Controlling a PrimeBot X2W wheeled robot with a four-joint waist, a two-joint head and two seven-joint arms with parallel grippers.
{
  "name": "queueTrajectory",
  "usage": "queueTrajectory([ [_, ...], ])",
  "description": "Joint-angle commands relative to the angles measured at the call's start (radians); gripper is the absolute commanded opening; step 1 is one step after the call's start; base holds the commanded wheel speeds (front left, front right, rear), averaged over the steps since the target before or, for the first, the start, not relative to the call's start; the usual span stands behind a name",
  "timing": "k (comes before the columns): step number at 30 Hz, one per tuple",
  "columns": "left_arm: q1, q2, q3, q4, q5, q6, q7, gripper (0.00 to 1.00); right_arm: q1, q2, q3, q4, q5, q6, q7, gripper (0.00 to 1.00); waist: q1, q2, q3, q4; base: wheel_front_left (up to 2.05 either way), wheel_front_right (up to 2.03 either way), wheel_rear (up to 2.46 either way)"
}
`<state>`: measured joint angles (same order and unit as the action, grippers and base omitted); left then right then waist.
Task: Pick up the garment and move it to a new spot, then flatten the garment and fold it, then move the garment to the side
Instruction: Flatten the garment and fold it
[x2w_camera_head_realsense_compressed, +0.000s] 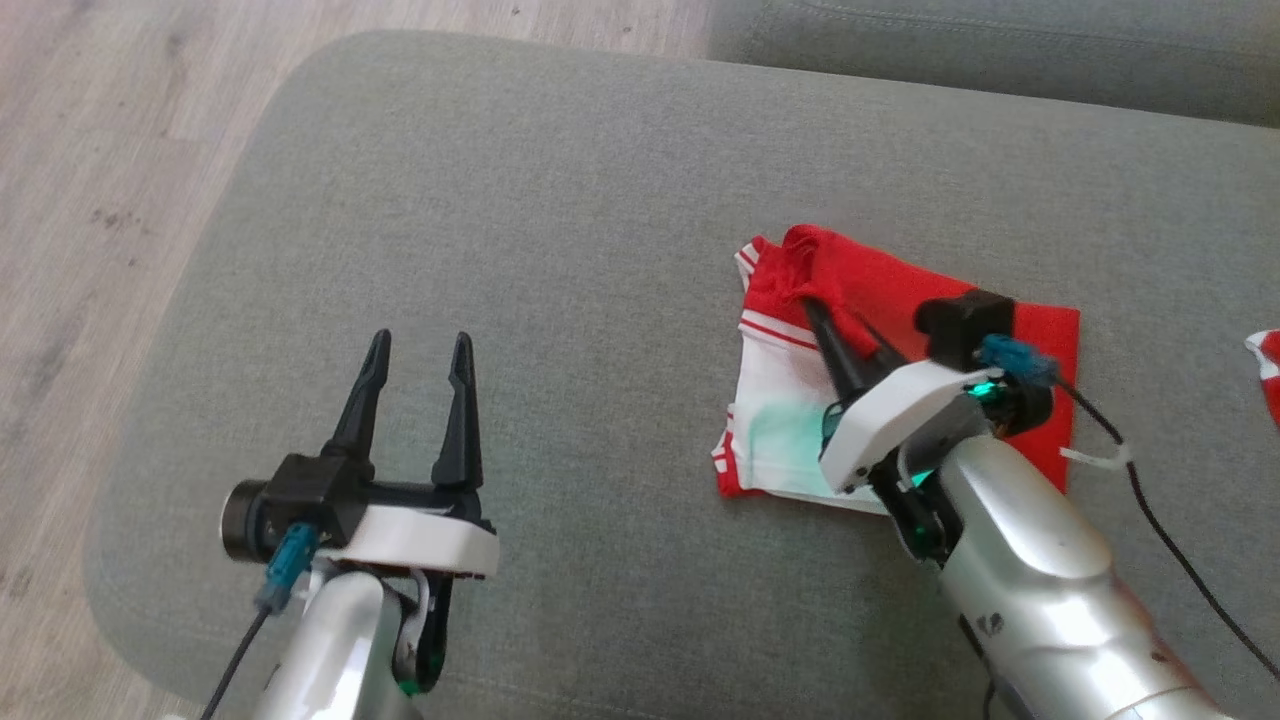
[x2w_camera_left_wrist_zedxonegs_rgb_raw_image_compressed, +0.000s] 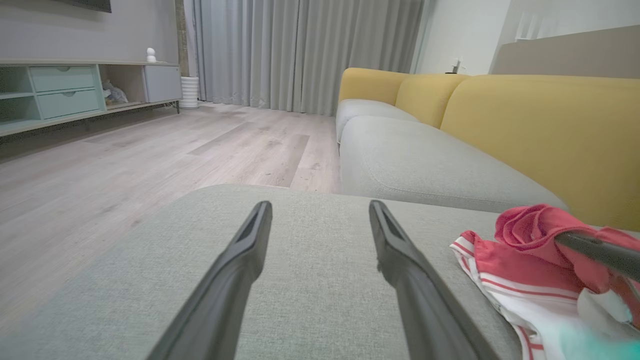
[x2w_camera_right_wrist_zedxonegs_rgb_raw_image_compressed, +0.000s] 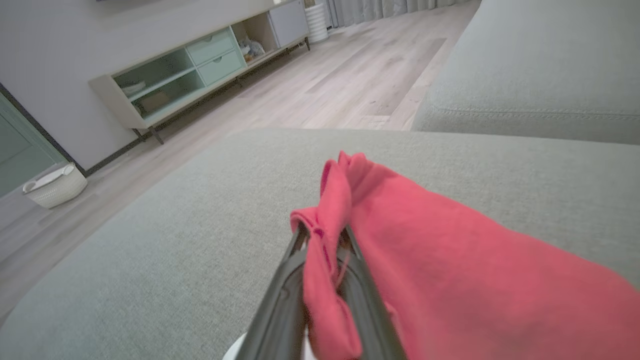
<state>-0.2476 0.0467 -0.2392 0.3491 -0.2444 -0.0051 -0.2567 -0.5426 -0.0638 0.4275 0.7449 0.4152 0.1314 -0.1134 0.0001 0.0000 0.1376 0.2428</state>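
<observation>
The garment is red and white with red stripes, lying partly folded on the grey cushion at the right. My right gripper is shut on a bunched red fold of it near its far left corner. In the right wrist view the red cloth is pinched between the two fingers and drapes to the right. My left gripper stands open over bare cushion, well to the left of the garment. The left wrist view has the garment at the right.
The cushion's rounded left edge drops to a wooden floor. Another grey seat lies beyond, with yellow backrests. A second red-and-white piece peeks in at the right edge. A low cabinet and a white basket stand across the room.
</observation>
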Motion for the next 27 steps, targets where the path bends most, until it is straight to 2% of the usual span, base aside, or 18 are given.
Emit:
queueTrajectory([
  [1,-0.045,0.004,0.023,-0.030,-0.004,0.008,-0.005,1.00,-0.037,0.013,0.032,-0.017,0.005,-0.001,-0.015,0.06,-0.0001,0.0000,0.004,0.004,0.00,0.00,0.00],
  [2,-0.047,0.004,0.023,-0.029,-0.004,0.009,-0.005,1.00,-0.040,0.013,0.054,-0.010,0.015,-0.001,-0.016,0.51,-0.0001,0.0000,0.005,0.006,0.00,0.00,0.00],
  [3,-0.049,0.004,0.024,-0.027,-0.001,0.009,-0.005,1.00,-0.040,0.013,0.077,-0.009,0.037,-0.001,-0.016,1.00,-0.0001,0.0000,0.004,0.005,0.00,0.00,0.00],
  [8,-0.055,0.005,0.032,-0.016,0.021,0.000,-0.005,1.00,-0.052,0.013,0.166,0.000,0.098,-0.001,-0.034,1.00,-0.0001,0.0000,-0.012,-0.028,0.00,0.00,0.00],
  [13,-0.045,0.006,0.059,-0.022,0.015,-0.011,-0.005,1.00,-0.070,0.013,0.141,0.032,0.064,-0.001,-0.100,1.00,-0.0001,0.0000,-0.045,-0.085,0.00,0.00,0.00],
  [19,-0.009,0.006,0.081,-0.034,0.025,-0.015,-0.005,1.00,-0.058,0.013,-0.059,0.026,-0.104,-0.001,-0.146,1.00,-0.0001,0.0000,-0.076,-0.167,0.00,0.00,0.00],
  [24,0.027,0.005,0.101,-0.054,0.021,-0.022,-0.005,1.00,0.078,0.012,-0.270,-0.173,-0.285,-0.001,-0.148,1.00,-0.0001,0.0000,-0.086,-0.231,0.00,0.00,0.00],
  [27,0.056,0.005,0.114,-0.068,0.024,-0.024,-0.005,1.00,0.172,0.013,-0.329,-0.279,-0.367,-0.001,-0.148,1.00,-0.0001,0.0000,-0.085,-0.264,0.00,0.00,0.00],
])
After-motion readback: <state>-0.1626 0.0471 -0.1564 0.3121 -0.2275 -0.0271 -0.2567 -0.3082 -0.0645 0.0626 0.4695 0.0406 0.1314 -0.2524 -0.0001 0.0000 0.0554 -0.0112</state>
